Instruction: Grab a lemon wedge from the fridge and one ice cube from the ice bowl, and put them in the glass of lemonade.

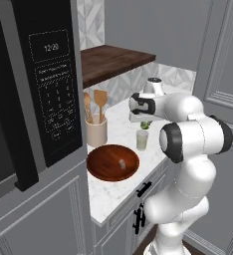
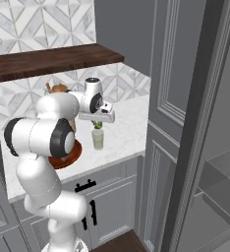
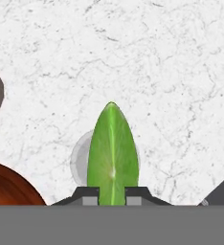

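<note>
White marbled bench point(image 1: 119, 137) carries the ice bowl point(image 1: 112, 162), with the ice cube point(image 1: 121, 163) inside it. The glass of lemonade point(image 1: 142, 140) stands just beside the bowl. Directly above the glass, the gripper point(image 3: 112, 192) is clamped on the green lemon wedge point(image 3: 112, 155).

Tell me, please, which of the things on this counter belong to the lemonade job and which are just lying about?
Part of the job:
- lemon wedge, clamped in the end effector right above the glass
- glass of lemonade
- ice bowl
- ice cube, lying in the bowl

Just lying about:
- beige crock with wooden spatulas
</note>
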